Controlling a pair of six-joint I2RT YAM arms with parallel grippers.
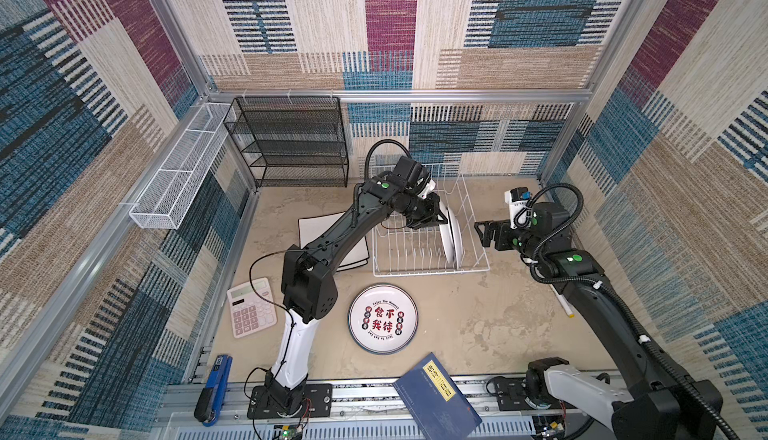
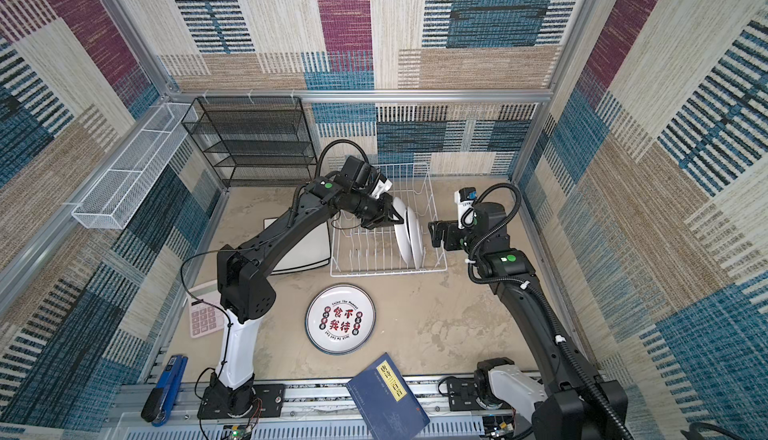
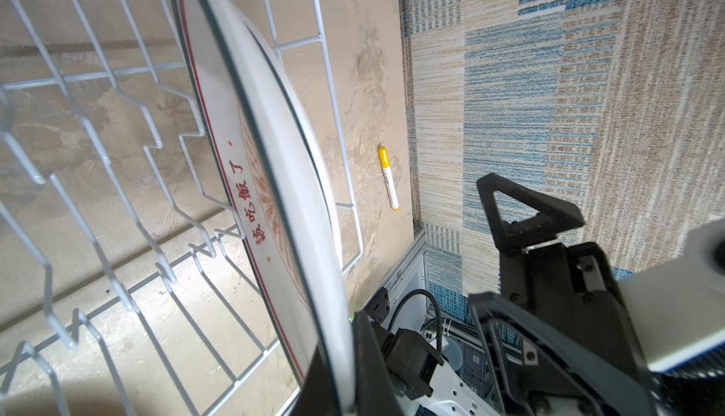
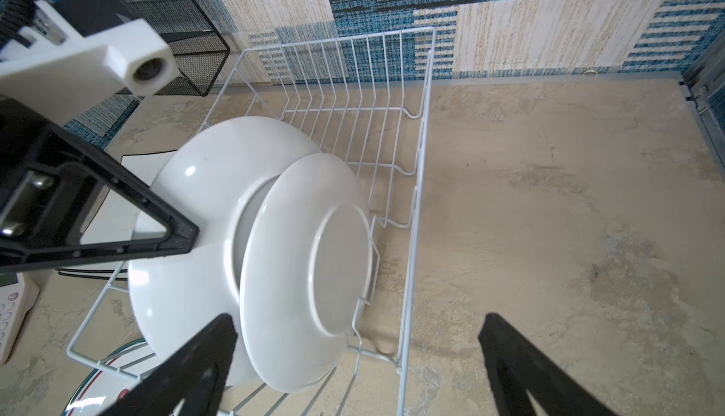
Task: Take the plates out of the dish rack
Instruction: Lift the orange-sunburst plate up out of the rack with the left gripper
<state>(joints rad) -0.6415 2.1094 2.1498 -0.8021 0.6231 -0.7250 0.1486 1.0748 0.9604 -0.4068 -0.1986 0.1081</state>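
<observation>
Within the dish rack [image 1: 415, 272], the left pincer [image 1: 441, 215] clamps the larger plate [image 1: 447, 242], likely to lift it, while the right pincer [image 1: 481, 234] gapes alongside.

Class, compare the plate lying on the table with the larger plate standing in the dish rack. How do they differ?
The table plate lies flat, face up; the rack plate stands on edge in the dish rack. The table plate is untouched; the left gripper is shut on the rack plate's rim. Both are round and white with red lettering.
</observation>
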